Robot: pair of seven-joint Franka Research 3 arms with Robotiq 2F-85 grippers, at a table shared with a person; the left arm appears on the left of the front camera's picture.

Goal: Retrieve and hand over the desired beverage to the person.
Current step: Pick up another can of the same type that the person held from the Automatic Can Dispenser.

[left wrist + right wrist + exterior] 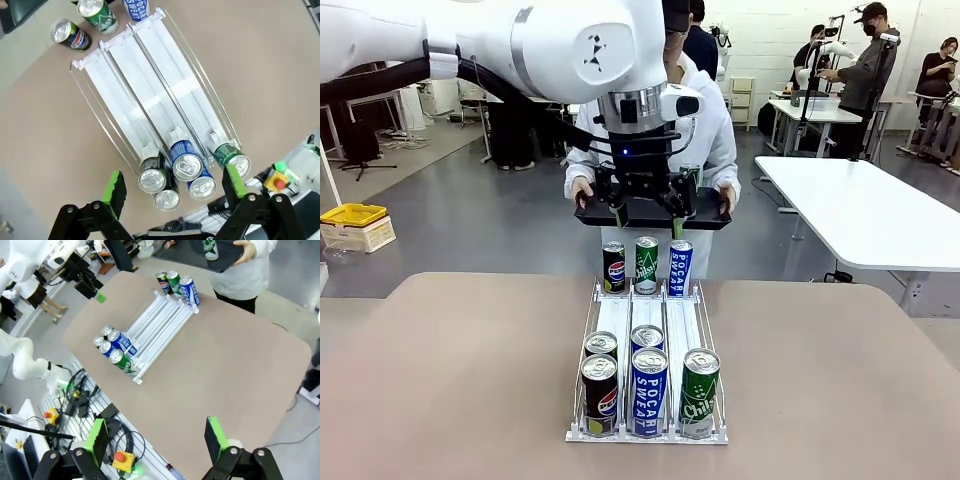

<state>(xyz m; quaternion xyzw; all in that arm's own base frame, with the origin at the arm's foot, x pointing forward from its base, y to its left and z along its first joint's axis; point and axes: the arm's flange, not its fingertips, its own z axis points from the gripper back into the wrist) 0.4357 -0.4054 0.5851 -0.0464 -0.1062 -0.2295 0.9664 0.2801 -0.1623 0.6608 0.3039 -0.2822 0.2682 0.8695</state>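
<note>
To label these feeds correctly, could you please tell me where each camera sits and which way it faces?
Front view: on the robot's side of the table, facing across the rack to the person holding a tray; the left arm shows.
Left wrist view: above the table, looking down on the rack; the open left gripper shows.
Right wrist view: high beside the table, looking down across it; the open right gripper shows.
Shared: all three show the rack and cans.

Cans (649, 391) glossy metal – rack (616, 318) white plastic, wire rails – table (450, 370) matt, tray (712, 222) perhaps plastic
</note>
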